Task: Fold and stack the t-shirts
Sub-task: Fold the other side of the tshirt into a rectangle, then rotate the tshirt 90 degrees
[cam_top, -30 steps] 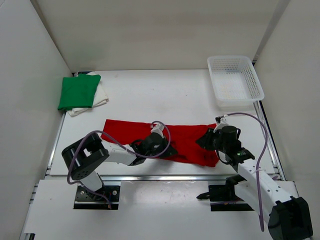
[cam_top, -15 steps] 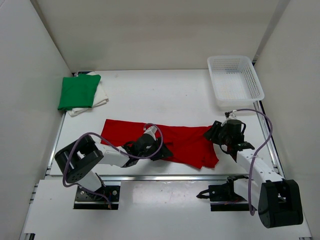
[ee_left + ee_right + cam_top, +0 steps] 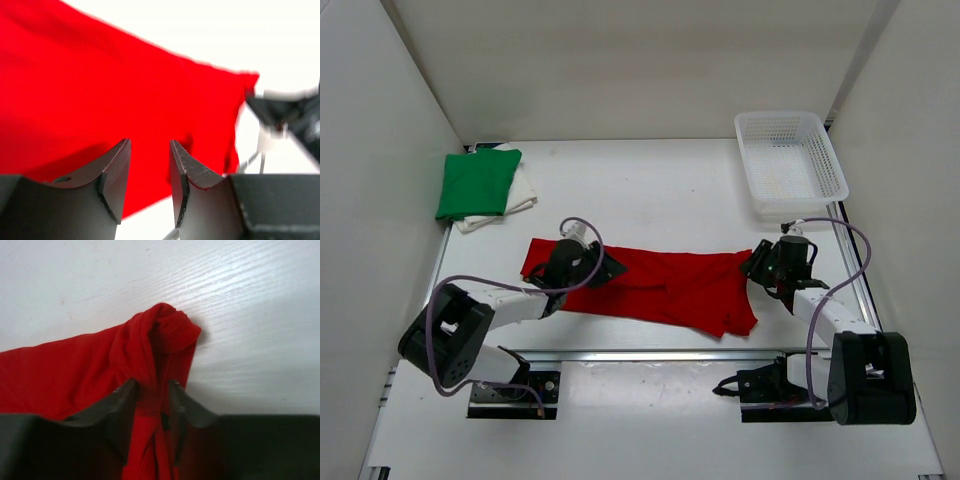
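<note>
- Left gripper (image 3: 147, 175): jaws narrowly apart, gripping nothing, red t-shirt (image 3: 665, 285) spread just ahead.
- Right gripper (image 3: 150, 402): closing on bunched shirt corner between its jaws.

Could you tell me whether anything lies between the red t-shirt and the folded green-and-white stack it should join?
Nothing visible: only bare white table separates the red cloth t-shirt from the folded green t-shirt lying on the white t-shirt.

Lab: white-panelled robot enclosure (image 3: 640, 70)

Both arms stretch low, left hand (image 3: 149, 146) slightly parted, right hand (image 3: 151, 386) nearly closed
</note>
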{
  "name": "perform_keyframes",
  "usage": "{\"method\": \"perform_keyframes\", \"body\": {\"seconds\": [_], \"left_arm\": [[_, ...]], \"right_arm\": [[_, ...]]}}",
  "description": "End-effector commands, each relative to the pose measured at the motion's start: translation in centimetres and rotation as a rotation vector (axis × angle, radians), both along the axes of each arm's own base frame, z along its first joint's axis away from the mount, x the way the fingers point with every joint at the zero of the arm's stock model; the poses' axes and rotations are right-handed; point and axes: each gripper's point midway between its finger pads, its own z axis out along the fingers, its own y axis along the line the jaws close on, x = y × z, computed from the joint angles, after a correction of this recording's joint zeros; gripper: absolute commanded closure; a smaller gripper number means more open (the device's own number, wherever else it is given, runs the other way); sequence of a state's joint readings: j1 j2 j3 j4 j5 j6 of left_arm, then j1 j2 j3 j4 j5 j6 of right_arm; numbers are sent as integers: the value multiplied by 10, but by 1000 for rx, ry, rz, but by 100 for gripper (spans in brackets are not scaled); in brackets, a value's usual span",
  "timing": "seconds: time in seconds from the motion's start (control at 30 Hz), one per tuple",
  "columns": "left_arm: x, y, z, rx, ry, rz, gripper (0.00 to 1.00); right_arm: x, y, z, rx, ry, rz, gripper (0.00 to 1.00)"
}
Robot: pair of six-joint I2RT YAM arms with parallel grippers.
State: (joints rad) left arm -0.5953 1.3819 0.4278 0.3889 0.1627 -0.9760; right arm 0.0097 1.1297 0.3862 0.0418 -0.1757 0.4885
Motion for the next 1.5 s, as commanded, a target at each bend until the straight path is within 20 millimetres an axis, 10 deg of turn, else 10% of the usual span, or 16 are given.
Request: {"method": "perform_keyframes", "body": {"seconds": [0.0, 0.27, 0.43, 0.63, 0.73, 0.87, 1.0, 1.2, 1.37, 1.47], "left_arm": [[32, 47, 1, 22, -24, 99, 52], [40, 133, -57, -89, 185, 356, 58], [39, 140, -55, -105, 170, 384, 58], [34, 167, -39, -124, 110, 479, 56], [40, 169, -13, -91, 24, 460, 54], [45, 153, 37, -24, -135, 388, 51], [39, 130, 71, 69, -247, 294, 50], [18, 109, 73, 86, -245, 138, 51], [2, 95, 65, 99, -230, 31, 44], [-9, 86, 57, 143, -211, -22, 42]], "right_arm": [[26, -1, 28, 3, -116, 1, 78], [45, -37, 23, -14, -92, -122, 100], [55, -54, 12, 18, -55, -171, 100], [54, -48, 19, 13, -76, -155, 76], [62, -37, 64, -43, -175, -114, 58], [51, -8, 84, -112, -207, -45, 67], [20, 48, 50, -185, -109, 126, 87], [0, 97, -4, -127, 77, 306, 95], [38, 109, -30, -139, 175, 357, 95], [119, 147, -14, -95, 122, 423, 95]]}}
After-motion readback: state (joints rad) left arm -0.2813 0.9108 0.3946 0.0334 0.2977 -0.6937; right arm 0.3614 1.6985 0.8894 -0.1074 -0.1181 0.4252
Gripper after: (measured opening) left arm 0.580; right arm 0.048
